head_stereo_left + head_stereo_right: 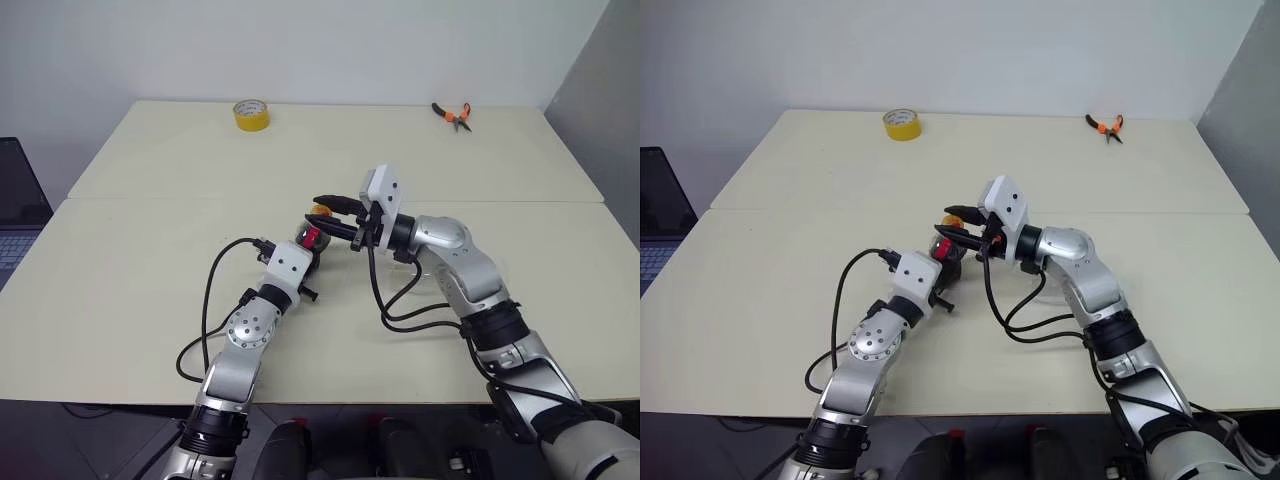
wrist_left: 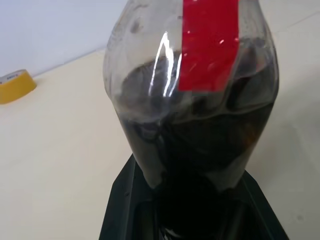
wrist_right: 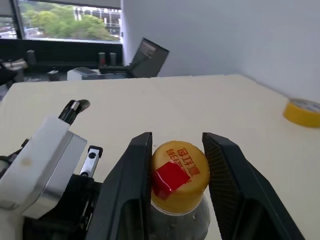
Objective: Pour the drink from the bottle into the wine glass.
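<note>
Gripping the bottle [image 2: 192, 100] low on its rounded body, the left end effector [image 1: 300, 262] is closed tight around it, holding it upright near the middle of the worktop [image 1: 150, 270]. The drink [image 2: 200, 145] fills the lower part of the bottle as a dark, nearly black mass, and a red label strip [image 2: 209, 45] runs up toward the neck. The right end effector [image 3: 175, 170] reaches in from the right with its two black fingers [image 3: 132, 180] narrowed around the orange-yellow cap [image 3: 180, 172], one on each side, touching or nearly touching it. Far across the worktop a yellow tape roll [image 1: 251, 114] lies to the left and orange-handled pliers [image 1: 452, 113] to the right.
</note>
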`<act>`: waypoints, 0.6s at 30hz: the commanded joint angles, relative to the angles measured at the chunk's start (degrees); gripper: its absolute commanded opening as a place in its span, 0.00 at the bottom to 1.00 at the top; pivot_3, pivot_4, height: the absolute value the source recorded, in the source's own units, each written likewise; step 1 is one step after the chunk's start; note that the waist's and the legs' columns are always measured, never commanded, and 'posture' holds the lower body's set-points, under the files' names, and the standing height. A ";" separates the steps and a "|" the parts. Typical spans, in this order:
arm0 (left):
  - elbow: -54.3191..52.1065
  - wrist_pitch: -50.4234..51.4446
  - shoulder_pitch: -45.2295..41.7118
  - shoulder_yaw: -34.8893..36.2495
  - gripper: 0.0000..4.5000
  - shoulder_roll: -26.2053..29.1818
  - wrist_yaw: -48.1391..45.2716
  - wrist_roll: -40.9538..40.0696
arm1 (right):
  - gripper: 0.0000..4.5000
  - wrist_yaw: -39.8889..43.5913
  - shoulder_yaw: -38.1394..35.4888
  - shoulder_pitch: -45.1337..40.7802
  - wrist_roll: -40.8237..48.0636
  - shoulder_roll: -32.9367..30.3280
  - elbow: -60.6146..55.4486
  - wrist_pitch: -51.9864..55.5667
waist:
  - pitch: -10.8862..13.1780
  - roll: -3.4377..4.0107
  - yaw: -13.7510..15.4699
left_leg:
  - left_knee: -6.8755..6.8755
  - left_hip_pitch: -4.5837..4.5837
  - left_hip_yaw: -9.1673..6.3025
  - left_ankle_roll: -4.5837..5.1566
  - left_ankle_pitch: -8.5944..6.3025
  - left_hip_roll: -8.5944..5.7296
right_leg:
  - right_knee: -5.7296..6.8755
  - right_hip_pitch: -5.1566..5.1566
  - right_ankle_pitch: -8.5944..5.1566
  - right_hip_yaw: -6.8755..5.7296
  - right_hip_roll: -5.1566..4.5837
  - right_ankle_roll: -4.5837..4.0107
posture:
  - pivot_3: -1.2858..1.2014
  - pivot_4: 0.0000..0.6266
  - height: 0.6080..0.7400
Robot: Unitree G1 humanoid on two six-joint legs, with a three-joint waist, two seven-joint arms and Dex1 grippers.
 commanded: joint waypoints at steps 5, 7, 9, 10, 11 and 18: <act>-5.41 -1.21 -0.01 0.51 0.16 -0.12 0.39 -0.35 | 0.28 2.92 -2.88 -1.08 0.68 -0.39 0.54 2.48 | 0.00 0.00 0.02 | 0.01 -0.01 0.02 -0.01 0.00 -0.01 | 0.00 0.00 0.00 0.03 -0.05 0.00 | 0.52 0.24 1.00; -5.43 -1.22 0.05 0.46 0.15 -0.24 0.53 -0.26 | 0.44 0.81 -3.62 1.13 2.97 0.44 -4.71 7.97 | 0.00 0.00 0.07 | 0.01 0.00 0.02 -0.01 0.00 -0.01 | 0.01 0.00 0.00 0.03 -0.05 -0.01 | 0.52 0.24 1.00; -5.46 -1.21 0.05 0.41 0.15 -0.40 0.72 -0.16 | 0.56 -2.01 -4.03 3.52 4.29 1.25 -10.54 13.07 | 0.00 0.00 0.25 | 0.01 -0.04 -0.03 -0.01 0.00 0.00 | 0.01 0.01 0.00 0.00 -0.05 -0.01 | 0.52 0.24 1.00; -5.44 -1.19 -0.05 0.40 0.15 -0.48 0.86 -0.06 | 0.64 -4.15 -4.12 4.83 4.59 1.76 -13.75 15.64 | 0.00 0.00 0.28 | 0.01 -0.05 -0.02 -0.01 0.00 0.00 | 0.00 -0.01 0.00 0.01 -0.05 -0.01 | 0.52 0.24 1.00; -5.38 -1.17 -0.18 0.42 0.15 -0.57 1.04 0.05 | 0.72 -6.36 -4.25 5.95 4.52 2.25 -16.40 17.88 | 0.00 0.00 0.26 | 0.01 -0.07 -0.02 -0.01 0.00 -0.01 | 0.00 -0.01 0.00 0.01 -0.07 -0.01 | 0.52 0.24 1.00; -4.57 -2.00 -0.82 0.85 0.15 -0.79 3.75 1.81 | 0.88 -21.99 -4.22 14.30 5.35 7.33 -37.04 32.30 | 0.00 0.00 0.24 | 0.02 -0.10 -0.01 -0.02 0.00 -0.02 | 0.04 -0.08 0.00 0.03 -0.06 0.00 | 0.52 0.24 1.00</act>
